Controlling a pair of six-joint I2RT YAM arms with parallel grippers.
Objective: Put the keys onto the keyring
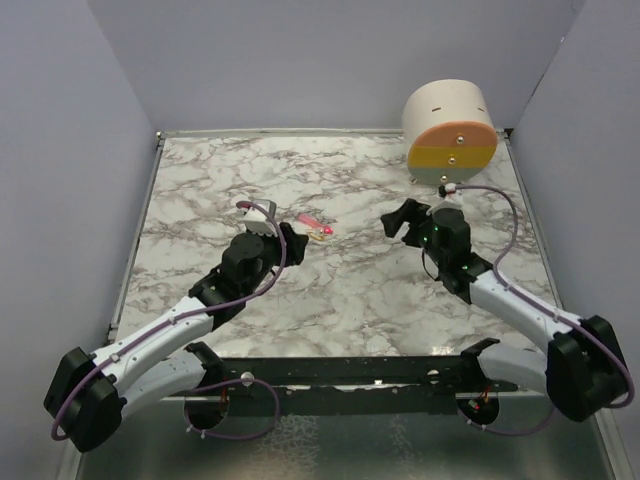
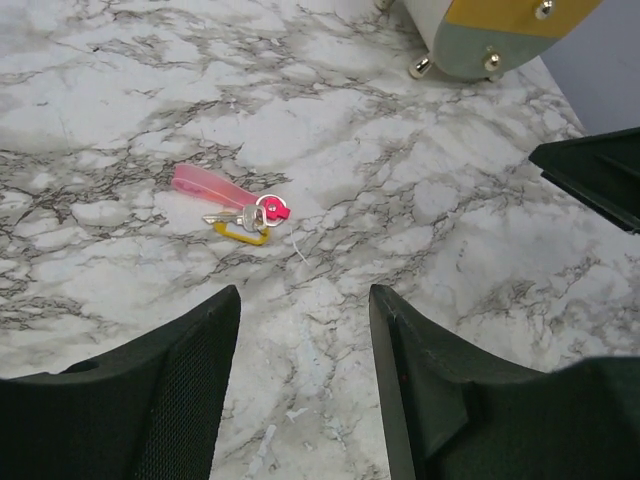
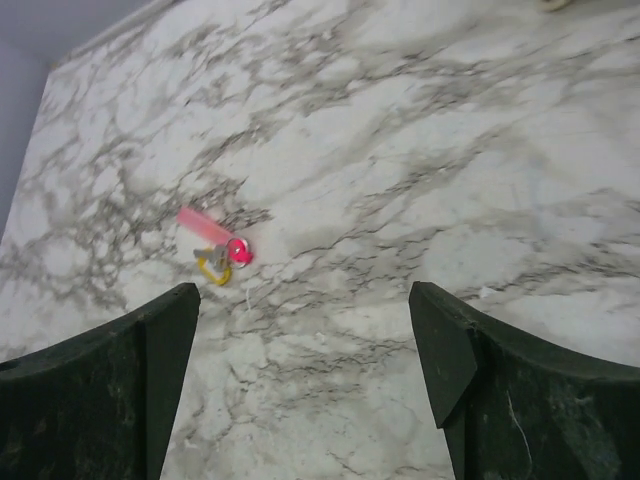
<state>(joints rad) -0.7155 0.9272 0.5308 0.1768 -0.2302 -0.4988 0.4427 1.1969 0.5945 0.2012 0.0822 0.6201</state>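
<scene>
We list: keys [image 2: 245,215] (pink and yellow, bunched) on desk [image 2: 120,90]; left fingers [image 2: 180,390] and right fingers [image 3: 500,400] either side of keys, both spread, empty.

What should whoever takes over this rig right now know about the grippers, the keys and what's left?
Left gripper: open, empty, just short of the keys.
Right gripper: open, empty, farther off to the side.
Keys: lying on the marble table, bunched together with a small ring; neither gripper touches them.
Done: cannot confirm both are threaded from these views.
To do: check the ring close up; finish threading if needed.
</scene>
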